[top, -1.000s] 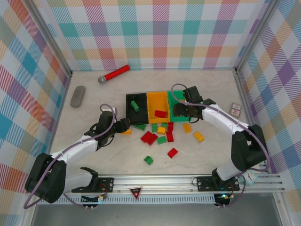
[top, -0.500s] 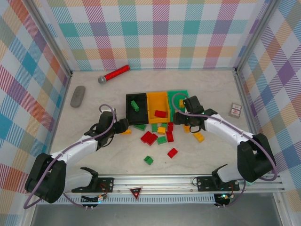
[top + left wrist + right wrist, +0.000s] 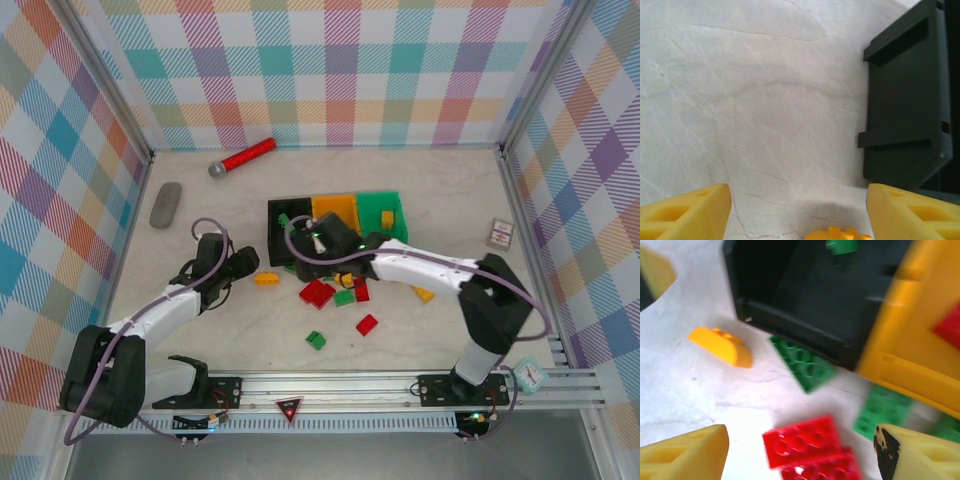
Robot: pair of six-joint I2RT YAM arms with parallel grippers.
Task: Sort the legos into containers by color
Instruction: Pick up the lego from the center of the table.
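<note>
A: What is hard to make out?

B: From above, the right arm lies across the front of the bins and covers part of the black bin [image 3: 274,228] and the orange bin [image 3: 338,208]. The right wrist view is blurred. In the left wrist view a yellow brick [image 3: 837,233] is cut off by the bottom edge, so I cannot tell whether a finger touches it.

A: And the fingers?

B: The left gripper [image 3: 797,192] is spread wide and pinches nothing, just left of the black bin. The right gripper [image 3: 800,436] is spread too, and empty. It sits over a red brick pair [image 3: 810,450] in front of the black bin.

A: What is in the bins?

B: A green brick [image 3: 284,222] is in the black one. A red brick [image 3: 950,322] is in the orange one. A small yellow piece [image 3: 387,218] is in the green bin [image 3: 372,208].

A: The other bricks?

B: They lie loose on the table [image 3: 260,330] in front of the bins, red, green and yellow mixed. A flat green plate [image 3: 802,362] lies just beside the black bin's front wall.

A: Room to move?

B: There is bare table left of the black bin and along the near rail [image 3: 400,385]. A microphone [image 3: 242,157] and a remote [image 3: 166,204] lie well apart at the back left.
</note>
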